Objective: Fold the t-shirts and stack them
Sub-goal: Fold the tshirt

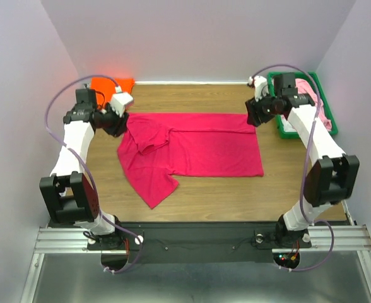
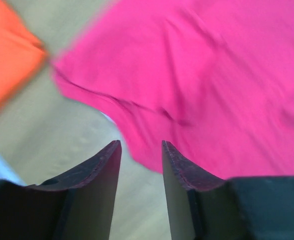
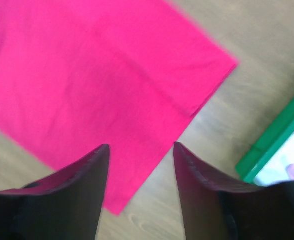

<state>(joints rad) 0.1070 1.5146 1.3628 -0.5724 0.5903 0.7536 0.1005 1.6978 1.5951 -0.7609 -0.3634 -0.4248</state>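
Crimson-magenta t-shirt (image 1: 198,151) spread on the table (image 1: 236,196), long axis left to right — left gripper (image 2: 141,145) at its far-left corner, right gripper (image 3: 141,147) at its far-right corner, both parted, holding nothing.

The left gripper (image 2: 141,145) reaches up from the bottom edge, its two dark fingers (image 2: 99,170) standing apart with nothing between them, their tips over the spot where cloth edge meets bare wood. The crimson-magenta t-shirt (image 2: 212,75) fills the upper right, blurred, with a creased ridge running slantwise across its lower left part. The orange t-shirt (image 2: 7,60) shows as a corner at the upper left, with a strip of tan table (image 2: 52,135) between the two.
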